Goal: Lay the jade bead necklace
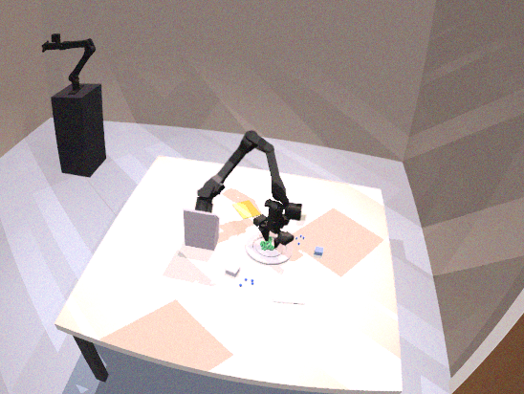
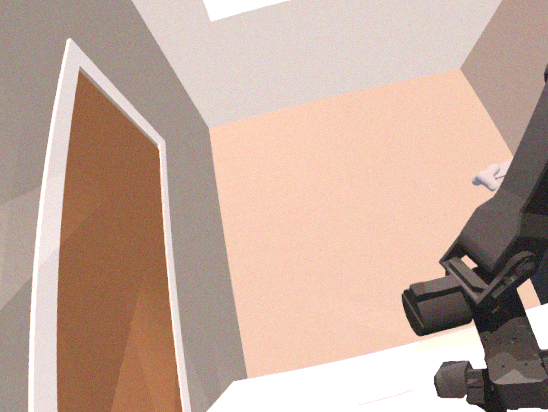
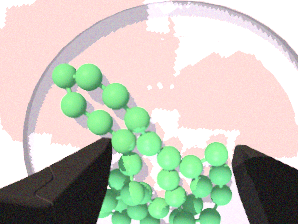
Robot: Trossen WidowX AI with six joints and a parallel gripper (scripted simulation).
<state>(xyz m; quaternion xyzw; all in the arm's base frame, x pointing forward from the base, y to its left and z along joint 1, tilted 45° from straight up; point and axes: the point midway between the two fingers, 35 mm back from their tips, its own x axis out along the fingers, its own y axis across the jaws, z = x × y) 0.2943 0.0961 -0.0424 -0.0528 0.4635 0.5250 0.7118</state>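
The jade bead necklace (image 1: 267, 245) (image 3: 116, 96) is a green, bunched heap inside the round bead board (image 1: 269, 261) (image 3: 100, 30). In the wrist view a narrow double strand of it stretches to the upper left, with beads tangled and overlapping near the bottom. My gripper (image 1: 272, 243) (image 3: 173, 152) is low over the board, pointing down. Its fingers are partly open on either side of the bunched beads, with a gap visible beside the right finger. The lower beads run out of the wrist view. In the exterior view the fingertips are cut off.
A grey upright block (image 1: 201, 229) stands left of the board. A yellow pad (image 1: 246, 208) lies behind it. A small grey block (image 1: 232, 272), several blue dots (image 1: 246, 282), a blue block (image 1: 318, 251) and a thin rod (image 1: 289, 302) lie around the board.
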